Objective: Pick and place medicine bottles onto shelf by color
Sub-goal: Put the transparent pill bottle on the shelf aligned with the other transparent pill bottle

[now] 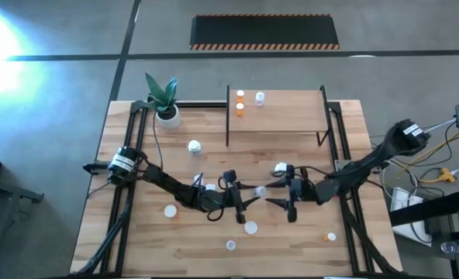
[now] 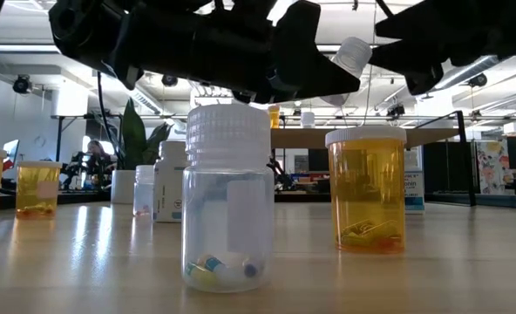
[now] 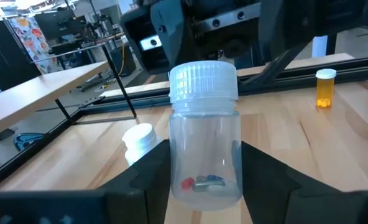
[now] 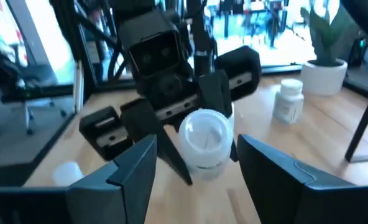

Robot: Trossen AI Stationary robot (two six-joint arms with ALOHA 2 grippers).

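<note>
— What's at the lower middle of the overhead frame?
— The left gripper (image 1: pixel 249 199) pinches a clear bottle (image 3: pixel 204 155) above the table; the right gripper (image 1: pixel 277 200) faces it, fingers spread.
— Farther up?
— The shelf (image 1: pixel 291 112), upper centre, holding three bottles (image 1: pixel 240 102).

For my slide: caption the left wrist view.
Left gripper holds a clear bottle up before the open right gripper.

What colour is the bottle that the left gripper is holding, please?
The bottle is clear with a white cap, seen best in the left wrist view.
</note>
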